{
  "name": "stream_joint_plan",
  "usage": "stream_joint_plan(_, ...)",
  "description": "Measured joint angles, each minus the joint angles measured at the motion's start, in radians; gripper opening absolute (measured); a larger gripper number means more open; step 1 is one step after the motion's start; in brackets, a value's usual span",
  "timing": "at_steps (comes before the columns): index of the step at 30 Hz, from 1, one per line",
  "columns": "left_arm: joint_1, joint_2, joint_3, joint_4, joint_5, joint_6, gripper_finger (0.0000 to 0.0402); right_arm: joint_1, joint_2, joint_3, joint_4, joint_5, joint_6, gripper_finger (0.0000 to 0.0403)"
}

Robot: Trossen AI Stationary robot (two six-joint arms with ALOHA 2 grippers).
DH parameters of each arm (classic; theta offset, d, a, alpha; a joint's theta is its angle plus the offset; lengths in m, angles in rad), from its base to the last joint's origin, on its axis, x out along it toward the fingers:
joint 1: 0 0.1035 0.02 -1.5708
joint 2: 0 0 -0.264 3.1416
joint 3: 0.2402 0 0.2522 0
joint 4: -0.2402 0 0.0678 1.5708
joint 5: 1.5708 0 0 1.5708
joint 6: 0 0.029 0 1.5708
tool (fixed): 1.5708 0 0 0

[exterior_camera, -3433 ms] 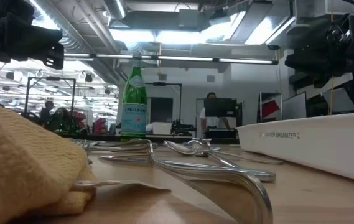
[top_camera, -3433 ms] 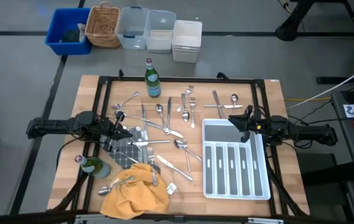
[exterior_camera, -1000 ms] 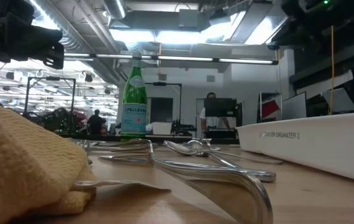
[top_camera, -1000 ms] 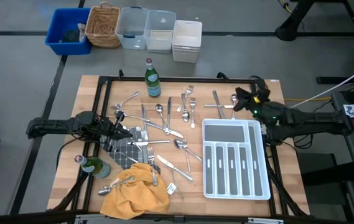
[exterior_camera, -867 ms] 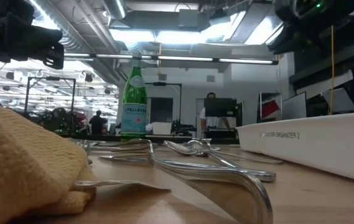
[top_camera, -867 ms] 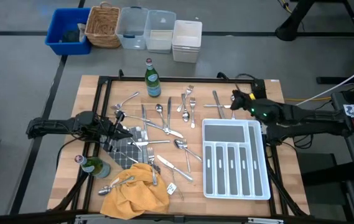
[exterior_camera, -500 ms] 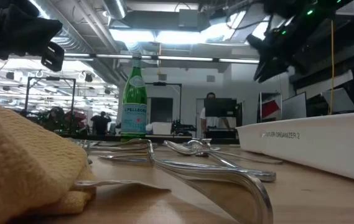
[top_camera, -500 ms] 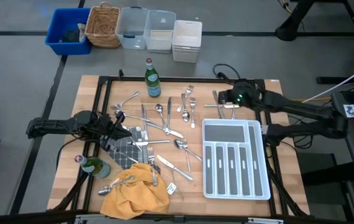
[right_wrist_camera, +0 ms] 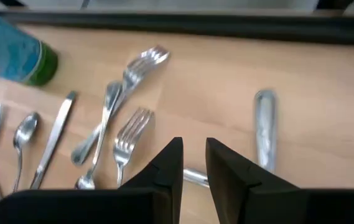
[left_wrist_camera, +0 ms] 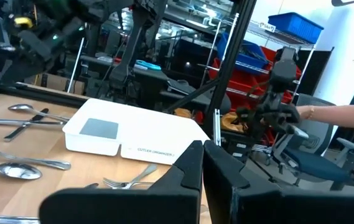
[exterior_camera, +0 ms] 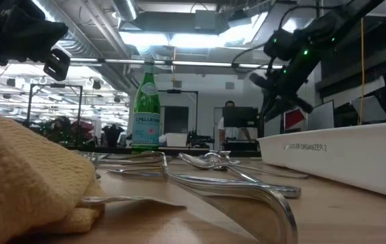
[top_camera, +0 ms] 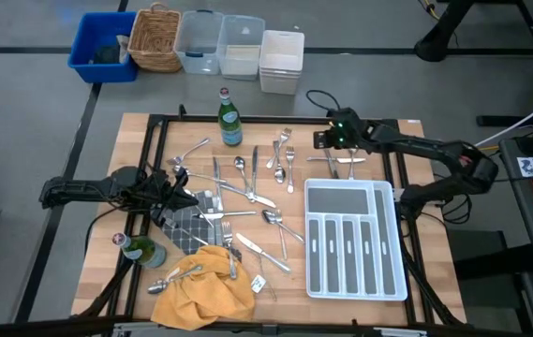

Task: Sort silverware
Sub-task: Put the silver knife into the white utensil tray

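The silverware [top_camera: 247, 192] lies scattered flat on the wooden table, from the far green bottle [top_camera: 229, 117] to the yellow cloth [top_camera: 205, 285]. My right gripper [top_camera: 321, 140] hangs above the table's far part, tipped downward, beyond the white tray [top_camera: 352, 239]. Its fingers stand a little apart, open, with nothing between them. In the right wrist view my right gripper [right_wrist_camera: 194, 163] is over a knife [right_wrist_camera: 264, 127], with forks [right_wrist_camera: 129, 134] beside it. My left gripper [top_camera: 189, 198] waits shut at the table's left, level and holding nothing.
A second green bottle [top_camera: 144, 251] stands at the near left beside a dark checkered cloth [top_camera: 189, 225]. Bins and a basket [top_camera: 158, 37] stand beyond the table's far edge. A black frame [top_camera: 275, 120] runs around the tabletop.
My right gripper has swung from the table's right edge toward the far middle, passing the tray's far corner. It has sunk and tipped nose-down over the far silverware. My left gripper has rolled a little in place. No silverware has moved.
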Motion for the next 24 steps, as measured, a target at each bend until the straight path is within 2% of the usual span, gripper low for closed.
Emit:
stream_joint_plan(5,0.0,0.0,0.0,0.0,0.0,0.0,0.0,-0.036,0.068,0.0,0.0,-0.054,-0.039,0.0088)
stream_joint_plan(14,0.0,0.0,0.0,0.0,0.0,0.0,0.0,-0.089,0.088,0.0,-0.032,-0.055,-0.051,0.0168)
stream_joint_plan(21,0.0,0.0,0.0,-0.03,-0.001,0.0,0.0,-0.121,0.108,0.0,-0.158,-0.053,-0.051,0.0171)
stream_joint_plan(24,0.0,0.0,0.0,-0.047,-0.001,0.0,0.0,-0.118,0.137,0.0,-0.152,-0.056,-0.051,0.0171)
